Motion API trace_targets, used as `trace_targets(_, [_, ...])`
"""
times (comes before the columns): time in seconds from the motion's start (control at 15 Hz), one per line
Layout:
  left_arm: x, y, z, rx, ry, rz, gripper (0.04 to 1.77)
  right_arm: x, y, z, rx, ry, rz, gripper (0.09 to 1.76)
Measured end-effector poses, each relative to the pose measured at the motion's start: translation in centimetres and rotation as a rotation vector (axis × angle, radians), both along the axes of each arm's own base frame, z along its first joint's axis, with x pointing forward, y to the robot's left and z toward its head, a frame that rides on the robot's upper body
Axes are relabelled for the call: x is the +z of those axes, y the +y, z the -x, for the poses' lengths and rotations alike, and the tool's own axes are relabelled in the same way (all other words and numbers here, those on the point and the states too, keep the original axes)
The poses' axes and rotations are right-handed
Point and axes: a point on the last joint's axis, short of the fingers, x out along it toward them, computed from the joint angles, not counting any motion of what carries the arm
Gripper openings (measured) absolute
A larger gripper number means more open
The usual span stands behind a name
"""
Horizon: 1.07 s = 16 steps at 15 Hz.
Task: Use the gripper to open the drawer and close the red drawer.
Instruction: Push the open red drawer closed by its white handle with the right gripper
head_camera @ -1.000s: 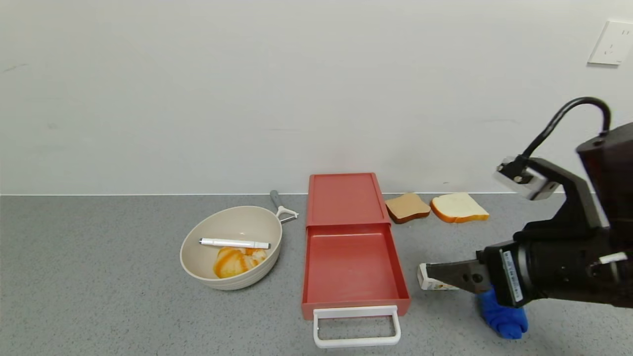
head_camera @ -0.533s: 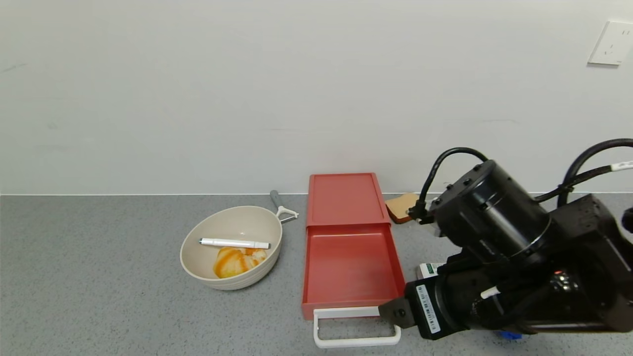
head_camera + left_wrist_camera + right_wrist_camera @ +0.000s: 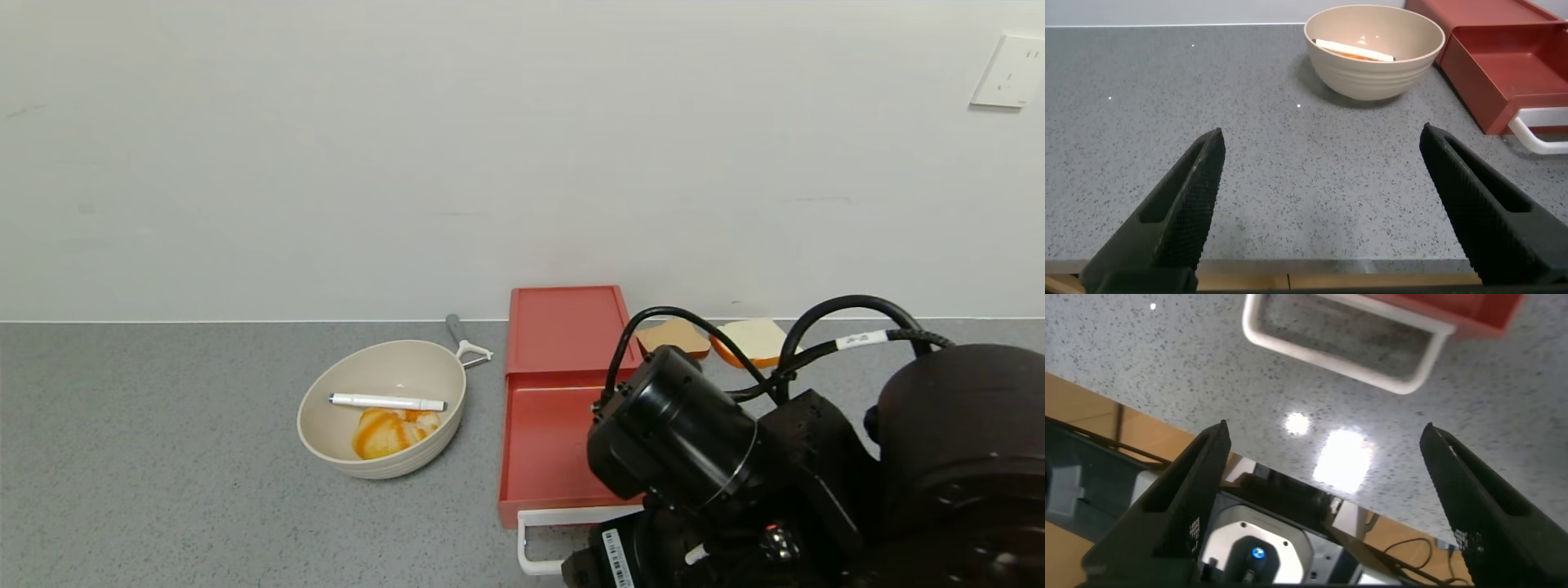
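Note:
The salmon-red drawer (image 3: 547,441) lies in the middle of the grey table with its tray slid out toward me. Its white loop handle (image 3: 539,516) is at the front, half hidden by my right arm. My right gripper (image 3: 1325,433) is open and empty, hanging over the table's front edge just in front of the handle (image 3: 1315,359), apart from it. The head view shows only its black body and cables (image 3: 686,441). My left gripper (image 3: 1322,133) is open and empty over the front edge, left of the drawer (image 3: 1519,73).
A beige bowl (image 3: 326,408) holding a white pen (image 3: 384,402) and an orange-striped item stands left of the drawer. A peeler (image 3: 467,343) lies behind it. Two bread slices (image 3: 759,335) lie right of the drawer by the wall.
My right arm has swung left and toward the table's front edge. It now covers the tray's front right corner and hides the small carton and blue item.

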Motion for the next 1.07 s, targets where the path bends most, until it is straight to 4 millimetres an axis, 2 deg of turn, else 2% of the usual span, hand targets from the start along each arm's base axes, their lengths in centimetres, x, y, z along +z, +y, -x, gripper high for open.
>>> trace_targets(0.6, [0.0,0.0,0.0,0.0,0.0,0.0,1.72,-2.6,4.4,-1.5,-0.131,0.135,0.075,1.71])
trace_targets(1.07, [0.0,0.0,0.0,0.0,0.0,0.0,1.72,-5.3,5.7,-3.3,-0.204,0.176,0.114,1.71])
